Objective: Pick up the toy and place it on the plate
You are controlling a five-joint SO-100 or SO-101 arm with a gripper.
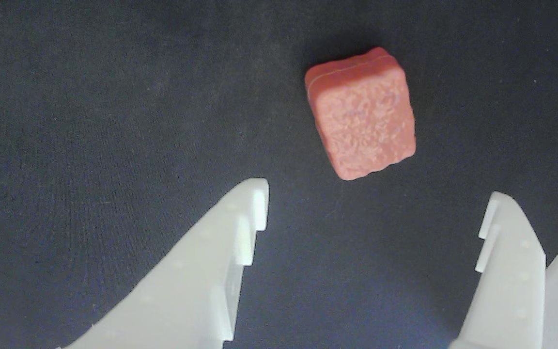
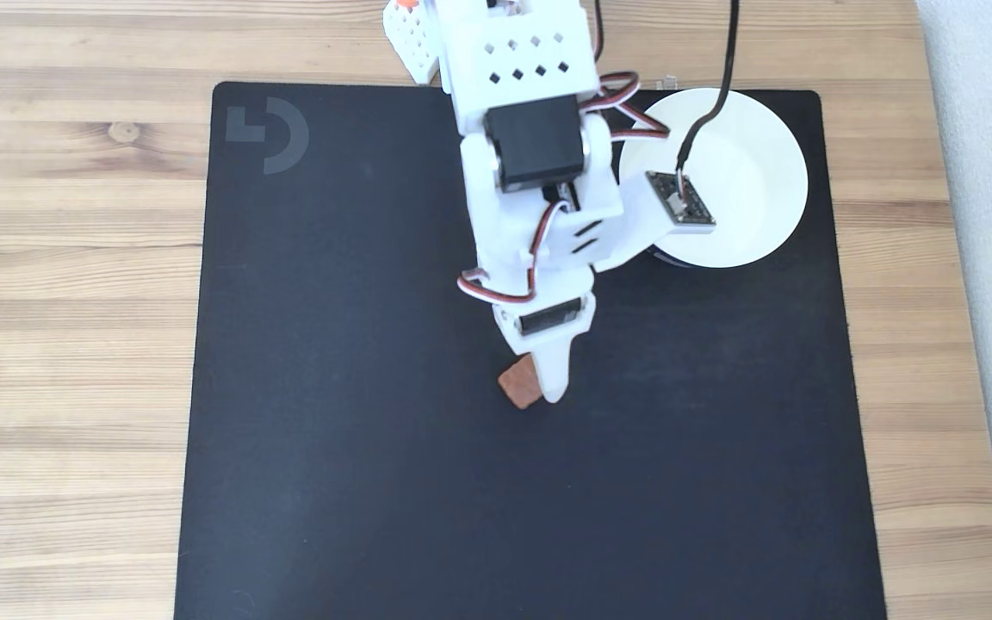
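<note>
1. The gripper (image 1: 376,198) hangs over the mat (image 2: 332,387) with its white jaws part open, holding nothing.
2. The toy (image 1: 361,114) lies flat on the mat just past the fingertips, untouched in the wrist view.
3. The plate (image 2: 746,172) sits at the mat's far right corner in the fixed view, well apart from the toy.

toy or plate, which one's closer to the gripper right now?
The toy: it lies just ahead of the open gripper. The white plate sits at the mat's far corner.
</note>
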